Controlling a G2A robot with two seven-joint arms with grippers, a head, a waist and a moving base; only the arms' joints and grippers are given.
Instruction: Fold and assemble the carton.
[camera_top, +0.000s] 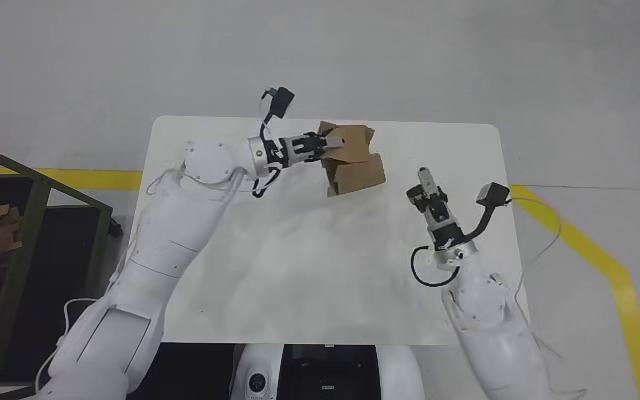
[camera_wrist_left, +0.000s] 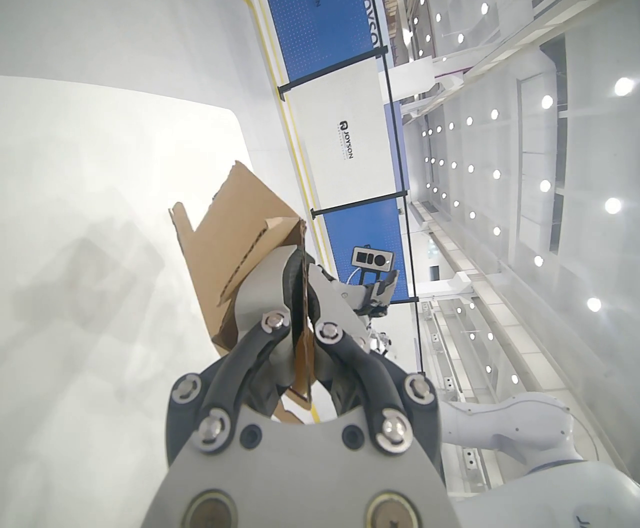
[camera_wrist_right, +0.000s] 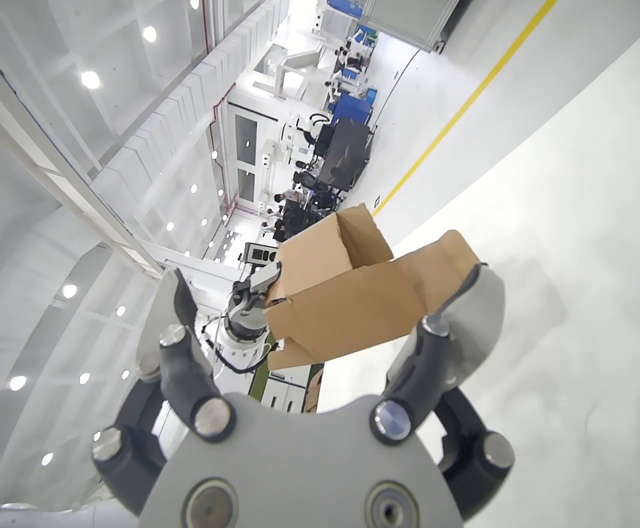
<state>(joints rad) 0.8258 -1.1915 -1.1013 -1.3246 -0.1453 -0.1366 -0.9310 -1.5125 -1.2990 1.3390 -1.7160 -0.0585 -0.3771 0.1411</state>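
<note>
Hanging over the far middle of the table (camera_top: 300, 270), the carton (camera_top: 352, 160) is pinched by the left gripper (camera_top: 325, 147), which is clenched on one thin cardboard edge at the carton's left side. In the left wrist view that edge is seen sandwiched between the two pads. The lower edge hangs clear of the table.

The right gripper (camera_top: 425, 185) is found to the right and nearer, apart from the carton, with its fingers spread wide and nothing between them. From its wrist view the carton is seen half-formed, with one end open and the flaps standing out loose.

Now the handling, as a judgement. The carton is taken to be light, since it is borne by a single edge pinch. Its corrugated panels should be stiff across the face and ready to hinge at the creases. The flaps are expected to swing and give way if pushed. A hard squeeze could crush or crease a wall, and the surface is not thought slippery. A second hold is best taken on a side panel close to a crease or corner, not on a free flap.

The count: one carton, two grippers, one table.
</note>
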